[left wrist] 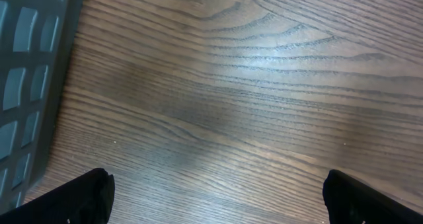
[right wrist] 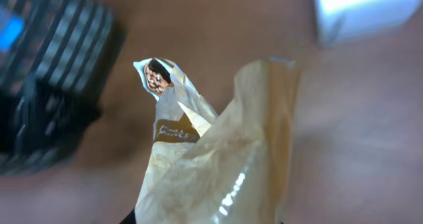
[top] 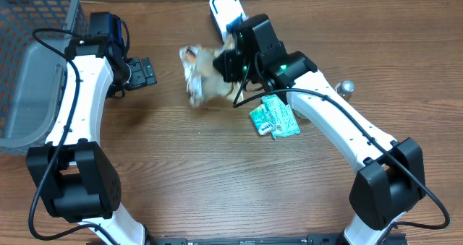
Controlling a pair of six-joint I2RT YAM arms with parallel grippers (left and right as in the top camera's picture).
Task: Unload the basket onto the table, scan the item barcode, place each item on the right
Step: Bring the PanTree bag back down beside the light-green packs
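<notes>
Overhead, the right claw [top: 226, 63] is clenched on the blurred snack bag [top: 201, 75], which juts ahead of its tips toward the splayed, empty left claw [top: 145, 71]; the left wrist view shows bare table [left wrist: 231, 98] beneath that claw and a basket's edge at the left; in the right wrist view the bag's long axis runs away from the claw, its far tip leaning left.

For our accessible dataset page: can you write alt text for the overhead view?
The right end effector grips a crinkled tan snack bag over the wooden table, near a white device. The left end effector is open beside a grey basket.
</notes>
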